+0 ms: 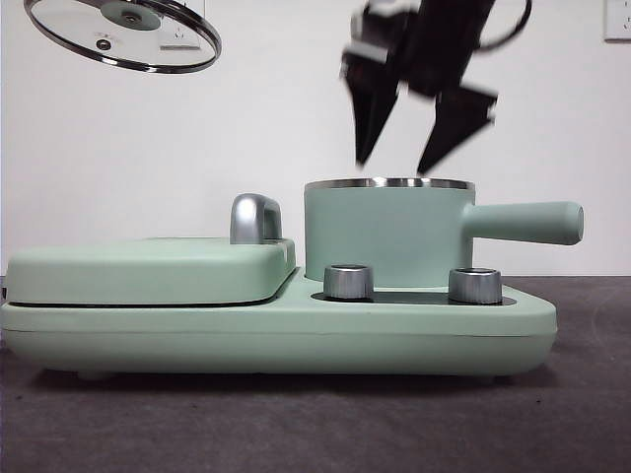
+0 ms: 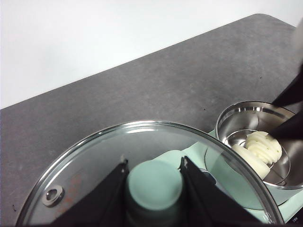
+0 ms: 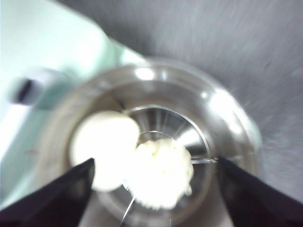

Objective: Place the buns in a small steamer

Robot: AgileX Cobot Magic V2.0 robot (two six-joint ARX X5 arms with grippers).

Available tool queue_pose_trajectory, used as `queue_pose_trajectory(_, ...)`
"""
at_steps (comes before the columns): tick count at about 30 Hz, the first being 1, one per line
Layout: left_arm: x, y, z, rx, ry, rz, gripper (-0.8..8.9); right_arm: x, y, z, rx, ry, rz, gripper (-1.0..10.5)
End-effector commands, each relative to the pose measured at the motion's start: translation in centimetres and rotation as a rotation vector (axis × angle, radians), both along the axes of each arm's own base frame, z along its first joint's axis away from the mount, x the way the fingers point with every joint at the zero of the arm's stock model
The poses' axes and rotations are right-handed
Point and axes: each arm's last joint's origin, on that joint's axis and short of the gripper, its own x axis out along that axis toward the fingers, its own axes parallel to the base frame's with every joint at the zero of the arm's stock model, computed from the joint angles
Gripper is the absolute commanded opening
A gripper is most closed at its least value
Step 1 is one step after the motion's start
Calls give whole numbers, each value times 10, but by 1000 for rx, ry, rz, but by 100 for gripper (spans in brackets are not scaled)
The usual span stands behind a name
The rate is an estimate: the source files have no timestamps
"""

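The small steamer (image 1: 385, 232) stands on the right of the green cooker with its long handle (image 1: 523, 222) pointing right. Both buns lie inside it: the smooth bun (image 3: 106, 146) beside the ridged bun (image 3: 163, 172), which also shows in the left wrist view (image 2: 259, 147). My right gripper (image 1: 409, 148) hangs just above the pot's rim, open and empty, blurred by motion. My left gripper (image 2: 154, 163) is shut on the green knob of the glass lid (image 2: 94, 165). It holds the lid high at the left (image 1: 123, 30), tilted and well clear of the pot.
A flat mint-green griddle lid (image 1: 148, 271) with a chrome handle (image 1: 254, 219) covers the cooker's left half. Two chrome knobs (image 1: 348, 281) (image 1: 474, 285) stand in front of the pot on the cooker base (image 1: 296, 340). Dark grey table (image 1: 315, 424) lies around it.
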Motion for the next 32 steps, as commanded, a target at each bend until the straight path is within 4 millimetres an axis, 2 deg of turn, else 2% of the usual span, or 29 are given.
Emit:
queue_pose_trajectory(1,-2,0,11,-10,-54,-8,10,-19,-8,29,14,-52,-6,333)
queue_pose_trajectory(4,-3,-2,10,-11,-53,-15,10,-56,-29,42,19,-134,-36,333)
queue_pose_trajectory(8,-6,-12,10,-12,-53,-55,10,-120,-63,31,68,-217,-36,333)
queue_pose_trajectory(16,-11,-38,6,-10,-35,-153,10,-190,-99,13,137,-332,-50,333)
queue_pose_trajectory(24,-7,-84,-9,-10,-15,-290,10,-229,-120,3,172,-356,-69,333)
queue_pose_trajectory(32,11,-144,-34,-92,-64,-394,10,-237,-124,2,168,-348,-68,333)
